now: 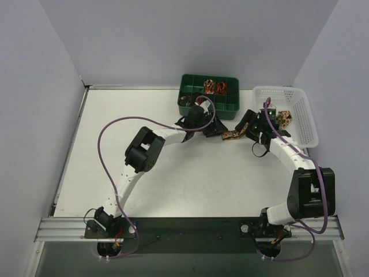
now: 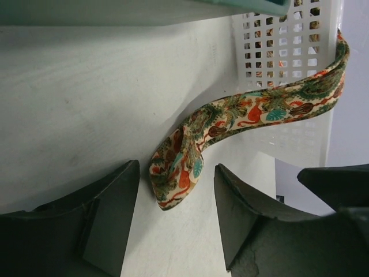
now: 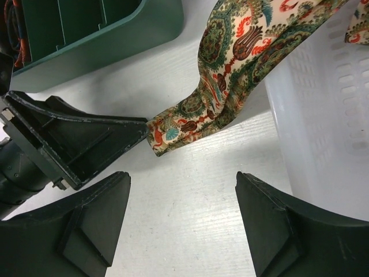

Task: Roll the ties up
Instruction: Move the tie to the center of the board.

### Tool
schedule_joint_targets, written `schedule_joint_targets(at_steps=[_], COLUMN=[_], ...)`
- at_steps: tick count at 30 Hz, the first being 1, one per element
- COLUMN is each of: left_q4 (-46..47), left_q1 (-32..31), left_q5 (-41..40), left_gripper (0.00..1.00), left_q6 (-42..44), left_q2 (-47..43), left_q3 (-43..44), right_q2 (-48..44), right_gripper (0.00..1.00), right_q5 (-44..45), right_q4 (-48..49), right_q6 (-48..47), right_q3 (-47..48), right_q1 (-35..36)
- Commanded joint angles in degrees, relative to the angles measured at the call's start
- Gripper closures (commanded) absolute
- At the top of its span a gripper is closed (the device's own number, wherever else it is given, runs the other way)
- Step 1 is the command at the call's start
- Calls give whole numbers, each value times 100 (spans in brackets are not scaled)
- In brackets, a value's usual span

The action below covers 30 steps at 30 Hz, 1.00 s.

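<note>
left gripper [image 2: 176,170]: jaws stand apart, one on each side of the tie's end. We see no clamp on the cloth, so nothing is held.
green tray [image 3: 109,43]: far middle of the table [image 2: 86,104], just behind the left gripper. We count a few rolled ties [image 1: 214,86] in its back compartments.
tie [image 2: 265,109]: one long strip. It hangs over the rim of the basket and slopes down to the table between tray and basket.
folded end [image 2: 183,158]: lies on the table, doubled over on itself, between the left fingers. We can't tell how many turns it has.
handling: we judge it light, limp and a bit slick. It won't keep a fold by itself, and a loose coil will likely spring open.
where to grip: we'd pinch across the width at the folded end, flat faces against the pads, and keep the strip taut while turning.
right gripper [image 3: 183,180]: wide open, empty, hovering above the table just short of the folded end.
white basket [image 3: 334,150]: right of the tie, holding the rest of the strip. The lattice rim could snag it.
</note>
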Motion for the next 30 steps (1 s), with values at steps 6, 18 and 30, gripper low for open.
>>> schedule_joint_targets(at_steps=[6,18,30], left_q4=[-896,-527,-631], left_q1=[-167,-114,615], left_q5=[-538,-345,832], left_gripper=[64,100,100], left_q6=[419,788,1087], left_q2=[415,-330,-1869], left_q3=[570,193,-204], right_q2=[-24,-164,-77], right_gripper=[25,25,25], right_q5=[-210,-254,44], right_q4=[161,108,196], right_q6=[37,-51,-34], right_q3=[316,272,52], right_q1=[-8,-8,-26])
